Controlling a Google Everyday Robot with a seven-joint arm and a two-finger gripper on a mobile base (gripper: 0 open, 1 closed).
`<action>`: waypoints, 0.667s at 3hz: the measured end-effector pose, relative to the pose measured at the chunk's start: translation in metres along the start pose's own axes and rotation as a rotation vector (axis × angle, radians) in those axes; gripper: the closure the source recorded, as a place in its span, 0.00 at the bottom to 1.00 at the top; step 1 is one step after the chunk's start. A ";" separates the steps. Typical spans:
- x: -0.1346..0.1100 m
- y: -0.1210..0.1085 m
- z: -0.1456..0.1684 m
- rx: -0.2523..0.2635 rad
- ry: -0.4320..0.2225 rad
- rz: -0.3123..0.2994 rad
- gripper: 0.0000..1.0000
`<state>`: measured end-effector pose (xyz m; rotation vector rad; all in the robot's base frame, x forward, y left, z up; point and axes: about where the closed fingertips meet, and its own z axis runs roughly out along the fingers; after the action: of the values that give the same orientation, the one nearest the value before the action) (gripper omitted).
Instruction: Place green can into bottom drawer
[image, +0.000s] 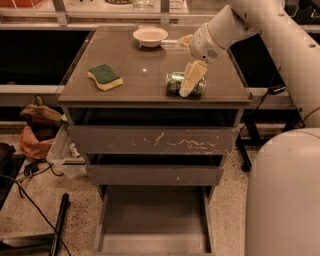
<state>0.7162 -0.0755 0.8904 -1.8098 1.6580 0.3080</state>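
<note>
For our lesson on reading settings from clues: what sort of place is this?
Probably a robot test lab, not a home: the robot's gripper is at a green can on a scratched drawer cabinet, bottom drawer open, with loose cables on the speckled floor.

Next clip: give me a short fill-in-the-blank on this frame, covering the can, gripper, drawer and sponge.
1. The green can lies on its ___ on the cabinet top.
2. The gripper is down at the ___.
3. The bottom drawer is pulled ___.
4. The sponge lies with its ___ face up.
Missing words: side; can; open; green.
</note>
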 end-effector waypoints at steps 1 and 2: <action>0.009 -0.001 0.010 -0.017 -0.004 0.029 0.00; 0.020 0.002 0.017 -0.028 -0.001 0.060 0.00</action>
<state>0.7223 -0.0812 0.8659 -1.7821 1.7181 0.3598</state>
